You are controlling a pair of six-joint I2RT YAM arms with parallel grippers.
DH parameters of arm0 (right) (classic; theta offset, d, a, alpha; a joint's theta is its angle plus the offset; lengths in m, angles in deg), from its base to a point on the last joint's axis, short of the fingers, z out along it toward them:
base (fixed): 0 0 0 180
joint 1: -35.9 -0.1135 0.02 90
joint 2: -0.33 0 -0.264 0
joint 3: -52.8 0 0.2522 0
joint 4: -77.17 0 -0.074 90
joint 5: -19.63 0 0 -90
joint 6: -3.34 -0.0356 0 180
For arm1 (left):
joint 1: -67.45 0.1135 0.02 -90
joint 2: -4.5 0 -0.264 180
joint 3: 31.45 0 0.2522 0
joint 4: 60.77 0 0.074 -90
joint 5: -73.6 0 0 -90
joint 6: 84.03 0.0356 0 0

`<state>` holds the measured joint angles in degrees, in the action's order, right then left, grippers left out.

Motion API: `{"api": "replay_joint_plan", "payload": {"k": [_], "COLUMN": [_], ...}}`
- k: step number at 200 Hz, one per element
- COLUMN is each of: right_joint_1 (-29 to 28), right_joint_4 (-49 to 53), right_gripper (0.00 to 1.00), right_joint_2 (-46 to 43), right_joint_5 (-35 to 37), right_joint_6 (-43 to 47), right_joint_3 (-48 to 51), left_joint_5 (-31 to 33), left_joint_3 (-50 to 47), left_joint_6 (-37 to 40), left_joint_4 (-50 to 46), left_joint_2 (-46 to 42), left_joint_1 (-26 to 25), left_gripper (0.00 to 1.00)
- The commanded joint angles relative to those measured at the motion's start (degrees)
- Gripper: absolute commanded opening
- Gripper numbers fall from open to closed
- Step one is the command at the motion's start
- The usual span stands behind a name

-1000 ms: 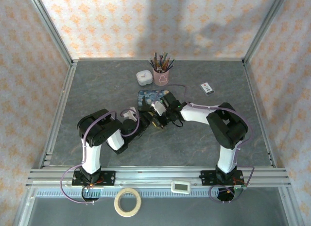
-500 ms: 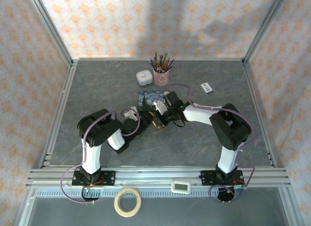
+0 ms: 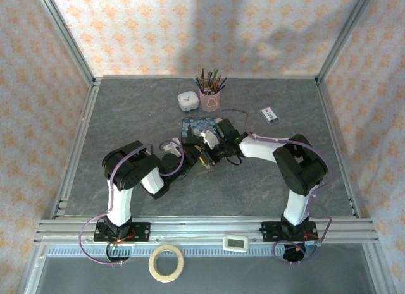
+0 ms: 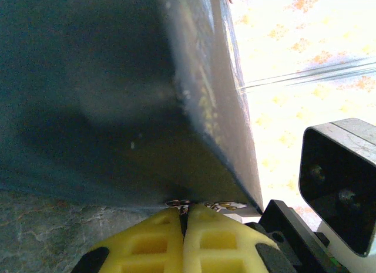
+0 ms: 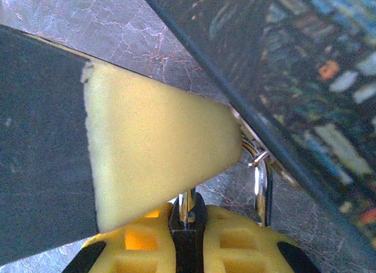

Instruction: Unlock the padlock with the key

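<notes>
Left gripper shut by the padlock (shackle at tips, against tin (image 5: 305, 79)), apparently steadying it; right gripper pinches key (image 4: 176, 202) at tips, likely for insertion.

Looks matt, grey and stone-veined on the table (image 3: 126, 117); brushed pale metal on the rails (image 3: 202, 226). Shows glossy paint in visible strokes on the tin (image 5: 317, 61) lid, and a dark, smooth, faintly speckled side wall at the left wrist. Gleams polished and mirror-bright on the padlock (image 5: 262, 188) shackle; same bare silvery metal on the key (image 5: 186, 199). Matt yellow on the fingers of the left gripper (image 4: 183, 207) and right gripper (image 5: 189, 217), grainy and foam-like on the pad faces, backed by matt black plastic. Reads as dull paper on the tape roll (image 3: 166, 262) and the patterned walls (image 3: 190, 28).
</notes>
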<state>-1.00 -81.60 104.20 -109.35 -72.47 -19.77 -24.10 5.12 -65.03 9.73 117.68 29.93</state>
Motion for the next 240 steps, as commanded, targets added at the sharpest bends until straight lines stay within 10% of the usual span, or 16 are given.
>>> {"api": "replay_joint_plan", "payload": {"k": [1,70,135,240], "right_joint_1": [-0.72,-0.72,5.29,9.57], "right_joint_4": [-1.80,-1.69,-2.19,-13.11], "right_gripper": [0.04,0.49,0.58,0.59], "right_joint_2": [-2.69,-8.53,-17.75,-1.93], "right_joint_5": [-3.14,3.06,13.75,14.41], "right_joint_6": [1.36,-3.93,-17.37,-32.44], "right_joint_3": [-0.04,3.69,4.45,-4.37], "left_joint_5": [-0.65,2.20,2.07,3.48], "left_joint_3": [0.70,-0.48,-0.74,-1.80], "left_joint_6": [1.73,2.91,2.10,-0.05], "left_joint_4": [-0.33,-2.47,-0.30,2.90], "left_joint_2": [1.36,-1.00,-0.02,0.78], "left_joint_1": [-0.36,0.34,0.43,0.43], "left_gripper": [0.00,0.00,0.00,0.00]}}
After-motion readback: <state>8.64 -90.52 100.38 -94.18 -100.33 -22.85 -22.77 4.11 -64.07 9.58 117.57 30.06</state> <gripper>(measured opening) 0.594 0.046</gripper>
